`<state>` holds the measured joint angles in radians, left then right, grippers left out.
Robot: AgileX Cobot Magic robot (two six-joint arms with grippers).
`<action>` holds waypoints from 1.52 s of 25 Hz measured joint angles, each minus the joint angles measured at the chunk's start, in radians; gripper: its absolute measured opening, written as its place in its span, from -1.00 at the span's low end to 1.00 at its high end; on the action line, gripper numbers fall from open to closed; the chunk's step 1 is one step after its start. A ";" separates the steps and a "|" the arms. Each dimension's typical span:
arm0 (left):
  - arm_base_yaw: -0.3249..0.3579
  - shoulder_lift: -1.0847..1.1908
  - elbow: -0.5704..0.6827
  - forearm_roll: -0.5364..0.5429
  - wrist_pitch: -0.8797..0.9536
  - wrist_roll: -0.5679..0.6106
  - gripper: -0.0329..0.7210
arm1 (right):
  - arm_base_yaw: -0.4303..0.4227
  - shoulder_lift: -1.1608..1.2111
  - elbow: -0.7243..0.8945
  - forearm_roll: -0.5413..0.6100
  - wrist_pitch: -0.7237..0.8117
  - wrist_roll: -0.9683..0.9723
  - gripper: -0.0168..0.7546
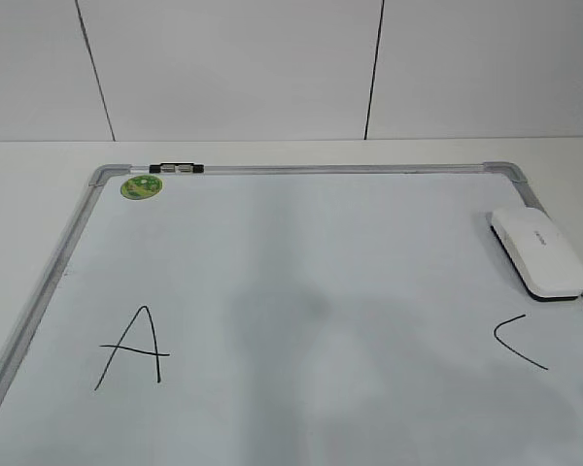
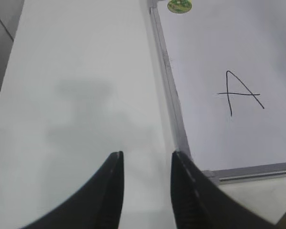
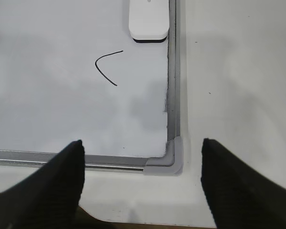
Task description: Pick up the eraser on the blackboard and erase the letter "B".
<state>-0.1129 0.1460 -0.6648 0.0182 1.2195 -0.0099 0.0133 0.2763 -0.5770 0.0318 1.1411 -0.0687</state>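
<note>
Lying on blackboard (image 1: 301, 272): one eraser (image 1: 537, 251), one magnet (image 1: 141, 186), two letters; both jaws open, empty.

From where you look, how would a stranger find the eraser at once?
Start at the blackboard, the large white board in a grey frame. Go to its far right corner: the eraser lies there along the right frame. It is a raised white block with a dark base, unlike the small green magnet.
</note>
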 joint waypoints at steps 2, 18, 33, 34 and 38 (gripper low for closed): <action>0.000 -0.041 0.031 0.000 0.011 0.000 -0.24 | 0.000 -0.032 0.023 0.000 -0.002 -0.007 0.56; -0.002 -0.134 0.088 0.000 0.056 0.002 -0.24 | 0.000 -0.292 0.054 -0.006 -0.023 -0.025 0.56; -0.002 -0.134 0.141 0.000 -0.104 0.002 -0.24 | 0.000 -0.294 0.079 -0.010 0.004 -0.025 0.56; -0.002 -0.134 0.141 0.000 -0.104 0.002 -0.24 | 0.000 -0.294 0.079 -0.010 0.004 -0.025 0.56; -0.002 -0.134 0.141 0.000 -0.105 0.002 -0.24 | 0.000 -0.294 0.079 -0.010 0.004 -0.025 0.56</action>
<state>-0.1148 0.0119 -0.5236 0.0182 1.1150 -0.0080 0.0133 -0.0173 -0.4984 0.0220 1.1452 -0.0940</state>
